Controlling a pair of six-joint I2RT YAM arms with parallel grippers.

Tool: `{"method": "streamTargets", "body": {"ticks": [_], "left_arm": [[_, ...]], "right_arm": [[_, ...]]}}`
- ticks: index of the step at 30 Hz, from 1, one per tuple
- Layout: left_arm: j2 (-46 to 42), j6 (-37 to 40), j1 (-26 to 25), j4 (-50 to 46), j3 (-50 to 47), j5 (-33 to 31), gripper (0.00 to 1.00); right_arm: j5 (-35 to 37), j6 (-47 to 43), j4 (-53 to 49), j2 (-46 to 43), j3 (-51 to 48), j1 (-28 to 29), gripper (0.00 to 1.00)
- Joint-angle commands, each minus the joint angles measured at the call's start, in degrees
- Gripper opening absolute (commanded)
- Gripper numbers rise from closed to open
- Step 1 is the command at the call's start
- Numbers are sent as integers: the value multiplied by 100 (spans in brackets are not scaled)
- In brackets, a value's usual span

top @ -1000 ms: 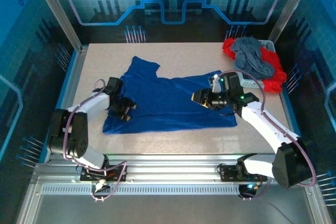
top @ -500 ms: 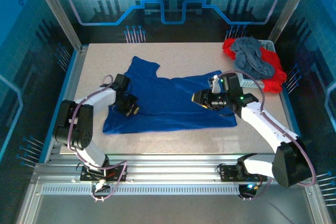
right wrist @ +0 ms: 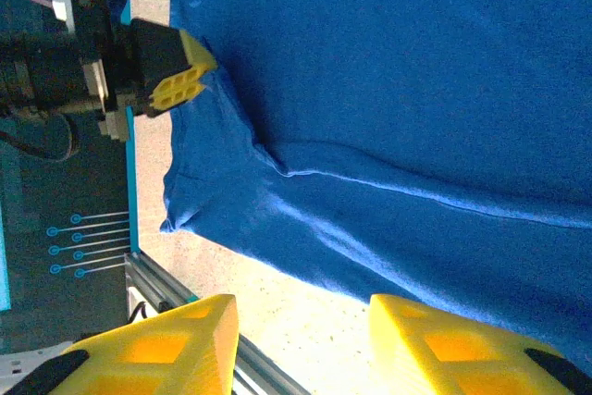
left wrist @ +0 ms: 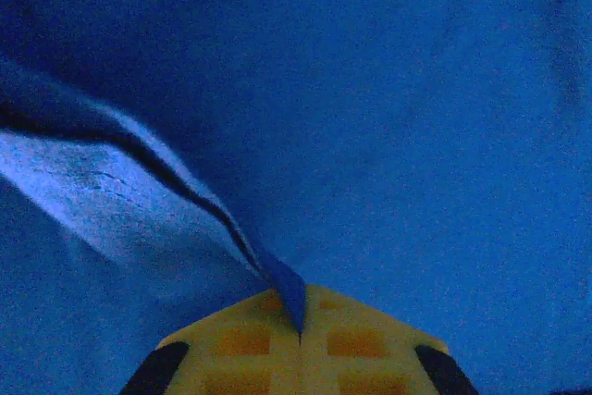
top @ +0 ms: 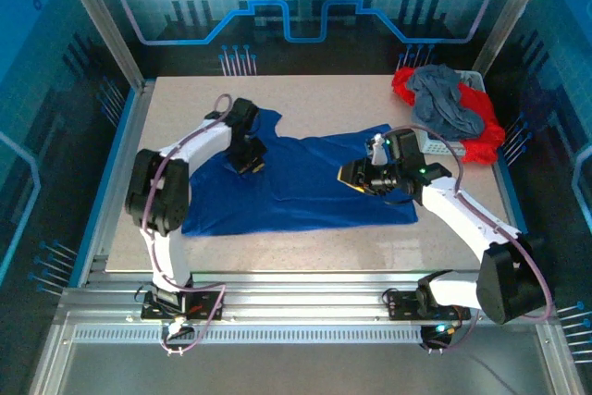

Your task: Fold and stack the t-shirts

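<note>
The blue t-shirt (top: 305, 193) lies on the table (top: 324, 99), limp and light; left gripper (top: 249, 163) pinches a fold at its ten o'clock, right gripper (top: 352, 176) hovers spread at three; hems should hold best

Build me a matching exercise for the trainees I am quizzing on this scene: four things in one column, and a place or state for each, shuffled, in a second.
Things
1. left gripper
2. right gripper
3. blue t-shirt
4. grey t-shirt

Places or states
A. lying on the red t-shirts at the far right
B. spread out on the table
C. open, fingers apart
D. shut on a fold of blue cloth

Pairs: 1-D, 2-C, 3-B, 4-A
</note>
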Motion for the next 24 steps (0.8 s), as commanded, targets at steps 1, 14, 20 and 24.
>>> {"method": "streamTargets", "body": {"ticks": [1,14,20,24], "left_arm": [[523,925,-241,-955,749,-312,0],[886,1694,-782,-2038,1727,-1636,50],[-1156,503,-700,-1923,-47,-1329,41],[-2658,-811,-430,-1756,-2011,-590,29]], "right_arm": [[-135,0,-90,12,103,-59,42],[23,-99,-537,-70,12,-276,46],[559,-40,-1242,-123,-122,-574,46],[293,257,-1001,-15,-569,-890,44]]}}
